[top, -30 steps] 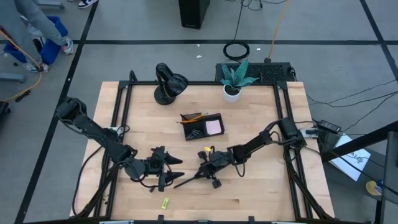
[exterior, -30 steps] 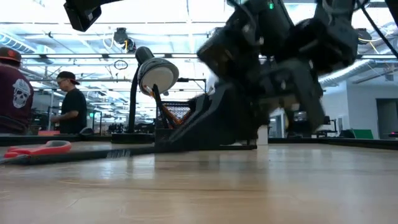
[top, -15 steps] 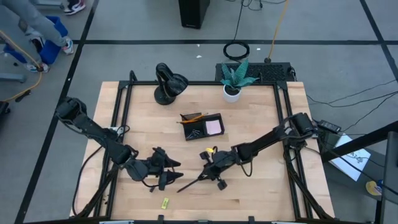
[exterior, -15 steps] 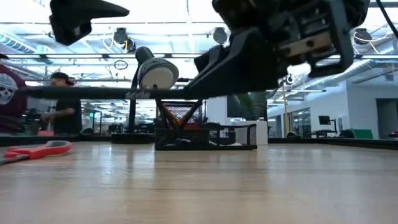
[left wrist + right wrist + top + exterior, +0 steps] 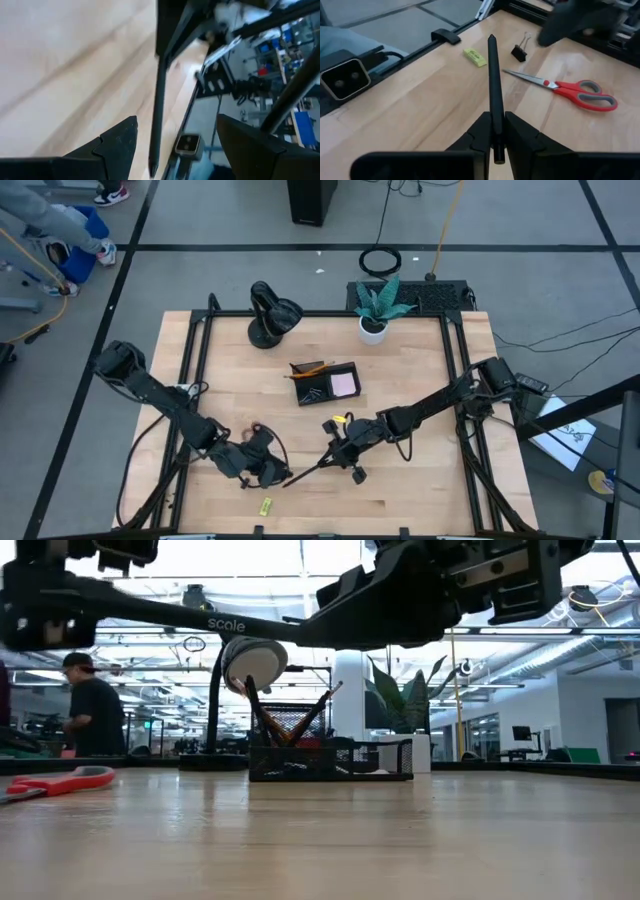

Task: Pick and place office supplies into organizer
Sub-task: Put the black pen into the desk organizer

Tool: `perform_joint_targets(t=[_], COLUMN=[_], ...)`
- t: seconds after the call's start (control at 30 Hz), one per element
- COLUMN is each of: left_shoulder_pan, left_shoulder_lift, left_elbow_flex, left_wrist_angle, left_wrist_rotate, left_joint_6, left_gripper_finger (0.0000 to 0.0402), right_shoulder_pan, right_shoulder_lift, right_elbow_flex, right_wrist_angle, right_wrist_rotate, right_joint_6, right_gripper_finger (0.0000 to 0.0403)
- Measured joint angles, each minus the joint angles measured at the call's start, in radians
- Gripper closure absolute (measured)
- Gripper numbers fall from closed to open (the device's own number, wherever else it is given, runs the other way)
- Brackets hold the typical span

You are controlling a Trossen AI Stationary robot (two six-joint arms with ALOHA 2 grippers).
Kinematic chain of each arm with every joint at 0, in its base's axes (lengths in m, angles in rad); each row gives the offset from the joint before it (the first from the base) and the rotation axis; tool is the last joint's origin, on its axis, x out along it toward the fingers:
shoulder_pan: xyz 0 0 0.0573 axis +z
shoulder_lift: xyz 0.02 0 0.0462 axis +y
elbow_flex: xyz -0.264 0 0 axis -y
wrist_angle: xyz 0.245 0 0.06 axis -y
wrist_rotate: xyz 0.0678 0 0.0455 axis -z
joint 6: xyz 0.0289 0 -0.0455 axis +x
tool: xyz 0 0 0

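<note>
Black pen [image 5: 493, 95] sits clamped in my right pincer [image 5: 494, 131], which has risen off the bench [image 5: 420, 490] since a second ago; I judge the pick done and a handover to my left pincer next. Scissors [image 5: 572, 90], a clip [image 5: 519, 51] and the yellow-green piece [image 5: 475, 56] lie beyond its tip. The organizer [image 5: 325, 382] stands well apart. My left pincer [image 5: 172, 145], wide and empty, has moved in near the pen's tip.

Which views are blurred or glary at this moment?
Low view: bright ceiling glare, with the left gripper smeared; the organizer stays sharp. Left wrist view: soft throughout, table washed out. Right wrist view: crisp on the black pen and scissors. High view: evenly lit.
</note>
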Motion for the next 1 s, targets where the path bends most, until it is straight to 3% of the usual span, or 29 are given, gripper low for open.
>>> perform_joint_targets(t=[0.13, 0.4, 1.0], left_shoulder_pan=[0.0, 0.001, 0.003], left_shoulder_lift=[0.039, 0.109, 0.121], left_elbow_flex=[0.0, 0.0, 0.0], left_wrist_angle=[0.025, 0.053, 0.056], left_wrist_rotate=[0.073, 0.123, 0.174], left_joint_6=[-0.059, -0.129, -0.144], left_gripper_finger=[0.0128, 0.0128, 0.0129], right_shoulder_pan=[0.0, 0.0, 0.0], right_shoulder_lift=[0.004, 0.004, 0.004], right_elbow_flex=[0.0, 0.0, 0.0], right_wrist_angle=[0.001, 0.011, 0.041], right_wrist_rotate=[0.024, 0.021, 0.018], right_joint_6=[-0.002, -0.006, -0.006], right_gripper_finger=[0.0371, 0.0368, 0.0375])
